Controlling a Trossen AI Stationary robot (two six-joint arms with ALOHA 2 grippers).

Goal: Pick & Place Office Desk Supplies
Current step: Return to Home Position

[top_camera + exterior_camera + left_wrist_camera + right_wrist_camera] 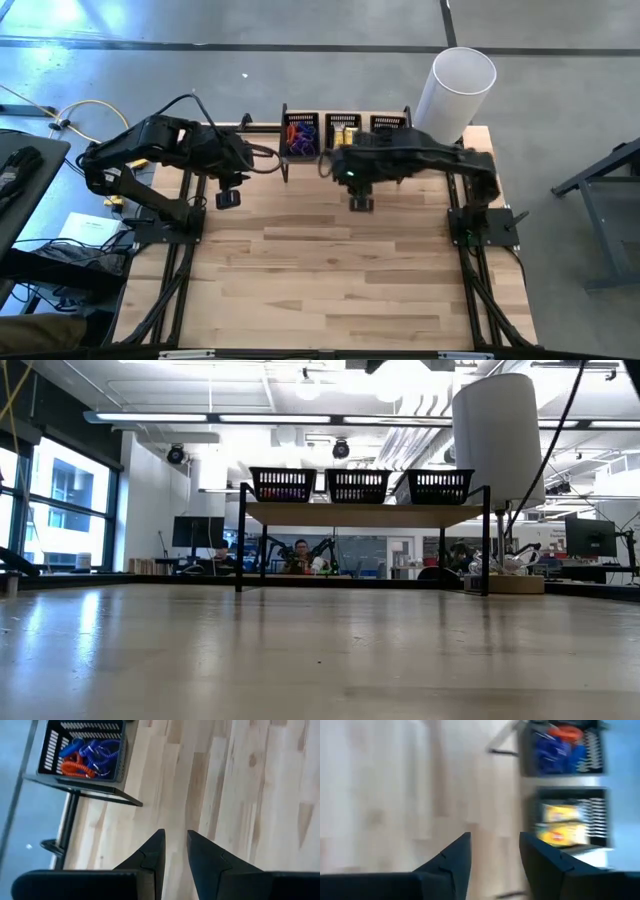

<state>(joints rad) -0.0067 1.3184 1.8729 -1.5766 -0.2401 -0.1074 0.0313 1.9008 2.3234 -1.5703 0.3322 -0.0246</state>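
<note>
holding loops [85, 760] and yellow packets [564, 822], baskets [302, 115] sit shelved; left pincer [175, 833], right pincer [495, 836] open.

Blue, purple, orange coiled loops [90, 759] in one shelf basket [50, 750], yellow packets [563, 822] in the next

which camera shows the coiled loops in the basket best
The left wrist view: it looks into the basket, showing blue, purple and orange coiled loops. The high view shows them small, the right wrist view partly cut off, the low view barely, through mesh.
</note>
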